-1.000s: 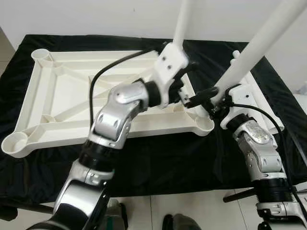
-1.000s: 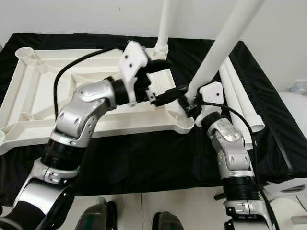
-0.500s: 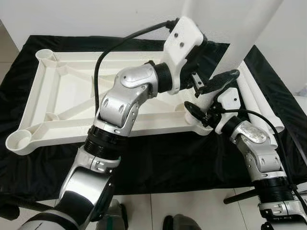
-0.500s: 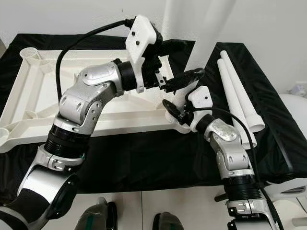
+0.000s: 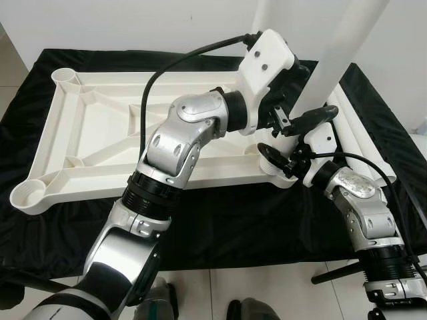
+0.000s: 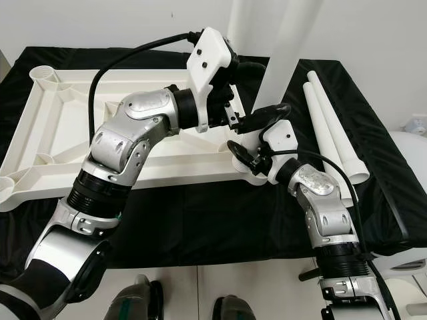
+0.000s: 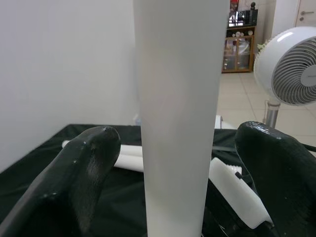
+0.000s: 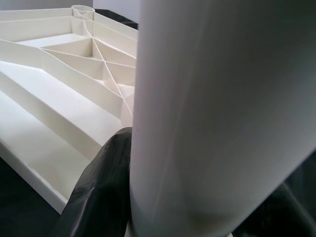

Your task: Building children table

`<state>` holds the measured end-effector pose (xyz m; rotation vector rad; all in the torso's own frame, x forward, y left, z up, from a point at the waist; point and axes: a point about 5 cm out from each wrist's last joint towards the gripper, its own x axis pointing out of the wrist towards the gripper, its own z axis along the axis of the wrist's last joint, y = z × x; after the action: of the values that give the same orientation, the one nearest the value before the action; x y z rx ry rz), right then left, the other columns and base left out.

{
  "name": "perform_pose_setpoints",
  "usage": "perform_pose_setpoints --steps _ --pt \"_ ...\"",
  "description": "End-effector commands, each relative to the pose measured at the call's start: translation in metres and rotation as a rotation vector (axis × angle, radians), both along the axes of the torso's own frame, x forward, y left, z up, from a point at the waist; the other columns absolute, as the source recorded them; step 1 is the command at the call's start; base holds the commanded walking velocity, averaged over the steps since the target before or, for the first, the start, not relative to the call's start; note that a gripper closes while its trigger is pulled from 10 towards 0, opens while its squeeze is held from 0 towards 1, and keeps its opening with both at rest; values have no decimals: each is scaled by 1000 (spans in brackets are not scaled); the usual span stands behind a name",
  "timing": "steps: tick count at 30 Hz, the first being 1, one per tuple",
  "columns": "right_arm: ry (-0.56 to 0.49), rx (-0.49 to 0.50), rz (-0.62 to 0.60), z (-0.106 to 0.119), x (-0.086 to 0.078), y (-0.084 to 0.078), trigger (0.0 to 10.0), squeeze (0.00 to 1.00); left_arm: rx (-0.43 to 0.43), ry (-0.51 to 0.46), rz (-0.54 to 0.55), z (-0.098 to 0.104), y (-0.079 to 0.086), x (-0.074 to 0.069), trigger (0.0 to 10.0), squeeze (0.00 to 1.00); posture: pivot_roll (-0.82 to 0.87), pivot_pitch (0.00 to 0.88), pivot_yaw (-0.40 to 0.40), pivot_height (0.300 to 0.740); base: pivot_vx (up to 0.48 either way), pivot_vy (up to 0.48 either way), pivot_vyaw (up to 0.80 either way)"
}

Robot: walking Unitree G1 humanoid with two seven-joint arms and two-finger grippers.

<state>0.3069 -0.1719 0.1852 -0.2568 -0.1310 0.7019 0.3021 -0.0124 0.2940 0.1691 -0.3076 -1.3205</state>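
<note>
A white tabletop (image 5: 100,127) lies upside down on a black cloth. One white leg (image 5: 263,13) stands in its far right corner. A second leg (image 5: 343,47) stands nearly upright over the near right corner socket (image 5: 279,168). My right gripper (image 5: 292,135) is shut on this leg low down, and its fingers (image 8: 98,192) press against it. Higher up, my left gripper (image 5: 293,93) is open around the same leg (image 7: 177,98). Each of the left fingers (image 7: 84,163) stands off the leg by a gap.
Two spare white legs (image 6: 327,127) lie on the cloth to the right of the tabletop. A white fan (image 7: 291,69) stands on the floor beyond the table. The cloth's front edge (image 5: 220,267) drops to a tiled floor.
The right gripper has swung its leg from a slant to nearly upright over the near right corner. The left gripper has moved only a little and is now open around the held leg.
</note>
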Motion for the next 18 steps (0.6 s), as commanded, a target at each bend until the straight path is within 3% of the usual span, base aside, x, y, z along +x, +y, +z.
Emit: perform_pose_setpoints --steps 1,12,13,15,16,18 --pt "-3 -14 9 2 1 1 10000 0 22 0 -25 2 -7 -2 10000 0 29 65 -47 740 0 0 0" --pt "-11 -44 29 3 4 3 10000 0 23 29 -28 8 -16 2 10000 0 27 71 -44 740 0 0 0" --pt "-11 -41 32 4 4 4 10000 0 18 29 -23 10 -17 3 7647 0 26 71 -44 740 0 0 0" --pt "-10 -40 34 4 4 4 10000 0 15 28 -20 12 -18 4 7647 0 26 71 -44 740 0 0 0" --pt "-11 -41 34 4 5 4 10000 0 2 26 -18 14 -19 5 0 0 25 71 -43 740 0 0 0" --pt "-11 -42 33 5 5 4 10000 0 -6 24 -18 16 -19 5 0 0 25 71 -43 740 0 0 0"
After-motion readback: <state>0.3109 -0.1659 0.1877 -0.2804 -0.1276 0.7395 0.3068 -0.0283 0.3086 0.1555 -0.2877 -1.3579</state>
